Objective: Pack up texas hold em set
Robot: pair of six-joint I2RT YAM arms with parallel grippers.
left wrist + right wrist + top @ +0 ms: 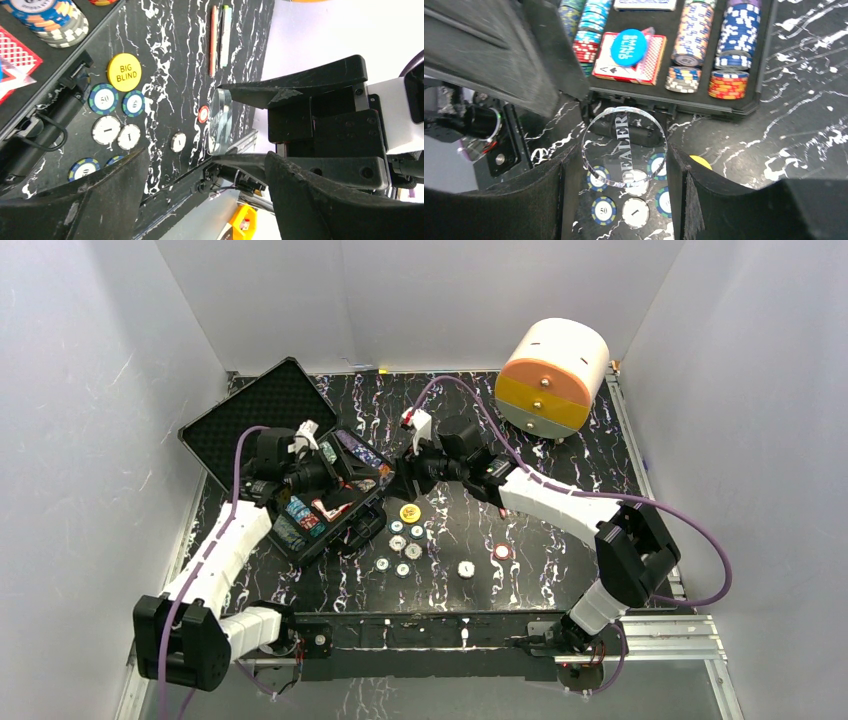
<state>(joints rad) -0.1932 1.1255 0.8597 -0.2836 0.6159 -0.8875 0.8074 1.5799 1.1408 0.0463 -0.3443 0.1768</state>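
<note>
Top view, case: the black case (305, 556) lies open on the left of the table (560, 540), its foam-lined lid (255, 405) laid back.
Top view, grippers: your left gripper (318, 478) hangs over the case tray. Your right gripper (400, 475) is just beside the tray's right edge.
Top view, strays: loose chips (400, 543) and the yellow Big Blind button (409, 512) lie on the table in front of the case, outside it.
Left wrist view, left fingers: spread wide with nothing between them.
Left wrist view, dealer button: the clear dealer button (220, 122) shows edge-on, pinched by its rim in the right gripper above the table. Two pens (218, 37) lie beyond it.
Right wrist view, grasp: the disc faces the camera (lettering legible) and spans the gap between both right fingers.
Right wrist view, case contents: chip stacks (729, 50) fill the slots. The red-backed card deck (651, 62) lies in its well with a blue button (629, 47) on top.
Handling, disc: probably stiff, light and slick, so a rim pinch may let it pivot. Keep the pinch across its full width.
Handling, chips: flat and low. Take each one across its rim.
Handling, deck: a loose stack that is likely to splay.
</note>
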